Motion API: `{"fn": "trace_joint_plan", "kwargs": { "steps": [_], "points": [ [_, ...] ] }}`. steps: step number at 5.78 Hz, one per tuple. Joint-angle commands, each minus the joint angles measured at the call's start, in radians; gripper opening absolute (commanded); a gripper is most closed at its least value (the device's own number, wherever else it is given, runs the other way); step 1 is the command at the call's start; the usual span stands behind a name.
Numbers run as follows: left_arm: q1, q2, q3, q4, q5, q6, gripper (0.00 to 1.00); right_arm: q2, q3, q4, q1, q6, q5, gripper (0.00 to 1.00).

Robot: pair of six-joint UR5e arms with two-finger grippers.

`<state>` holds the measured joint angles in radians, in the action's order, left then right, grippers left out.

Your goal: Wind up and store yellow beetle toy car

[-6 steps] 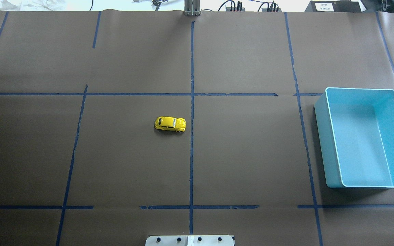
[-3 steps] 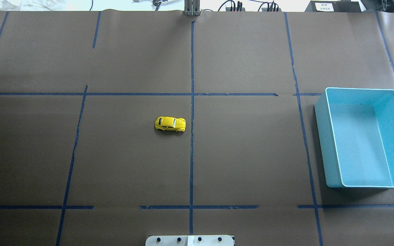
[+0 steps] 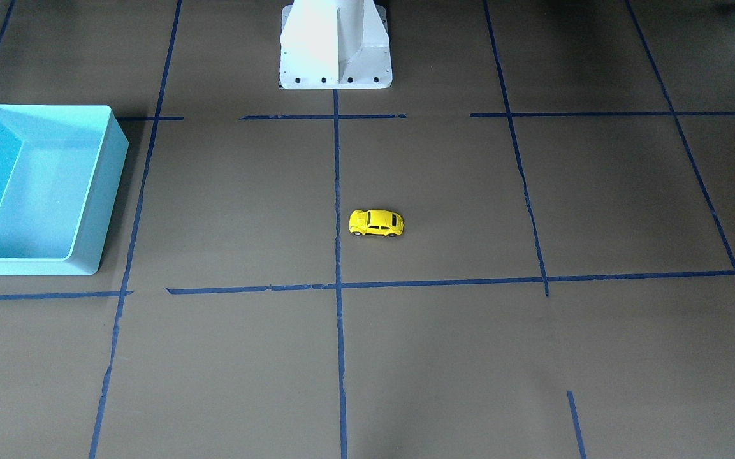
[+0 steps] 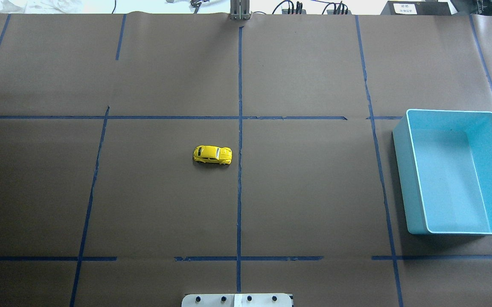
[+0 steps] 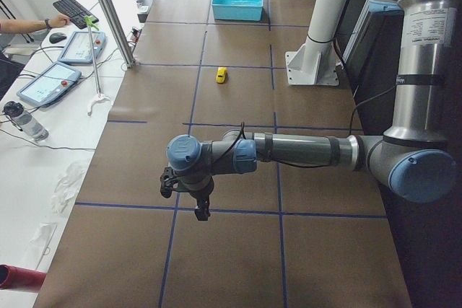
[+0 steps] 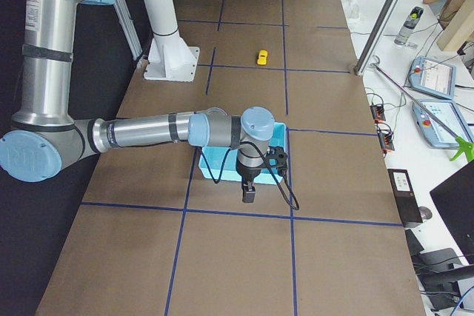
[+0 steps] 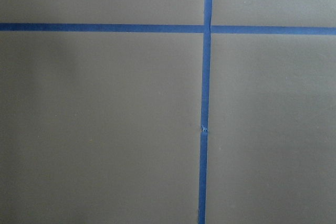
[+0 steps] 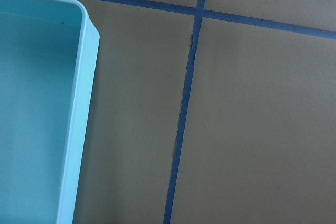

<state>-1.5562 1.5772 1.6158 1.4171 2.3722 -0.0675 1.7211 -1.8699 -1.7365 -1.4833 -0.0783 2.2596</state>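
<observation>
The car point(image 4: 212, 155) is set on the bench point(image 4: 314, 192), well apart from the bin point(image 4: 408, 179); the state of both jaws cannot be told.

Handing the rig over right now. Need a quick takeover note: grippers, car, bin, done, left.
Left gripper: hangs over bare table at the robot's left end, far from the car; open or shut, cannot tell.
Right gripper: hangs by the light-blue bin edge; state cannot tell.
Yellow beetle toy car: on its wheels near table centre, beside the centre tape line, ungripped.
Bin: empty, robot's right side.
Done: nothing.
Left: grasp car, wind up, store in bin.
</observation>
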Motion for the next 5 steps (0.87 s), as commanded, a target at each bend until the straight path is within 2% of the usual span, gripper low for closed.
{"fn": "trace_joint_plan", "kwargs": {
  "steps": [1, 2, 3, 5],
  "points": [
    [0.007, 0.134, 0.009, -0.17, -0.001, 0.0, 1.0, 0.0, 0.0, 0.0, 0.0, 0.0, 0.0, 1.0],
    [0.04, 0.265, 0.013, -0.284, -0.001, 0.0, 1.0, 0.0, 0.0, 0.0, 0.0, 0.0, 0.0, 1.0],
    [0.155, 0.367, 0.012, -0.349, -0.004, 0.0, 1.0, 0.0, 0.0, 0.0, 0.002, 0.0, 0.0, 1.0],
    [0.395, 0.498, 0.048, -0.33, -0.196, -0.018, 1.0, -0.002, 0.0, 0.0, 0.002, 0.0, 0.0, 1.0]
  ]
}}
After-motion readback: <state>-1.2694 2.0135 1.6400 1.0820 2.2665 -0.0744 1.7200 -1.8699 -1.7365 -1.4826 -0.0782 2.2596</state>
